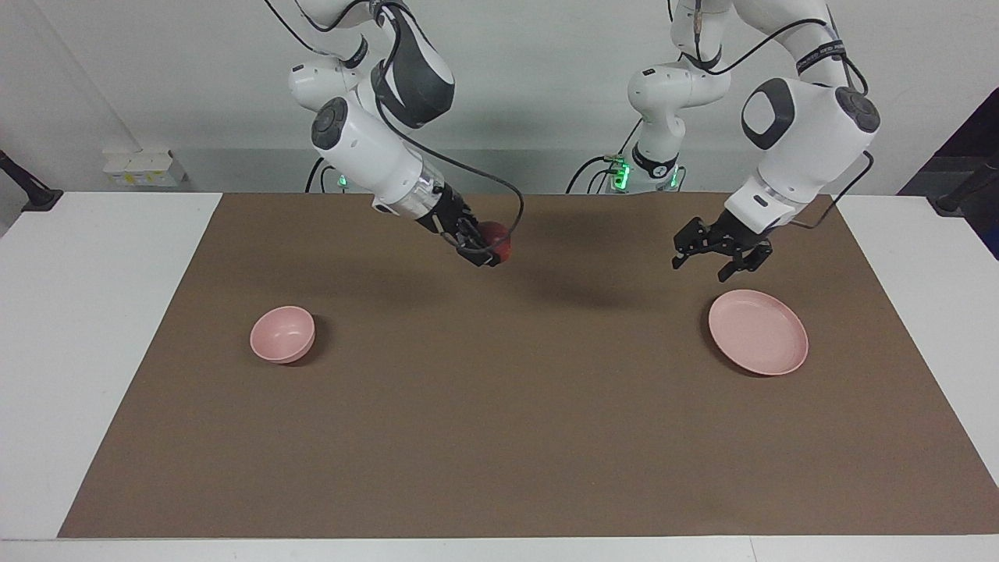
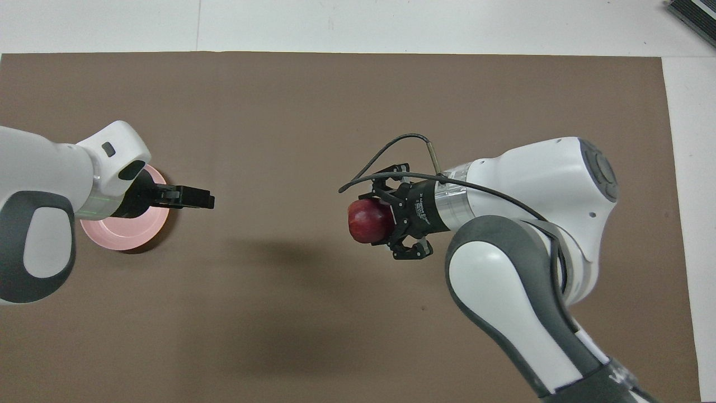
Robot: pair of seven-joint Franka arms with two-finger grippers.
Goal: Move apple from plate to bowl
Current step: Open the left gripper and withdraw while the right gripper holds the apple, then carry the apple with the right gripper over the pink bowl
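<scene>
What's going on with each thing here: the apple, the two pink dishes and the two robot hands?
apple: held in the air over the brown mat.
plate: empty, on the mat.
bowl: empty, upright on the mat.
right gripper: shut on the apple.
left gripper: open, holding nothing, over the mat beside the plate.
</scene>
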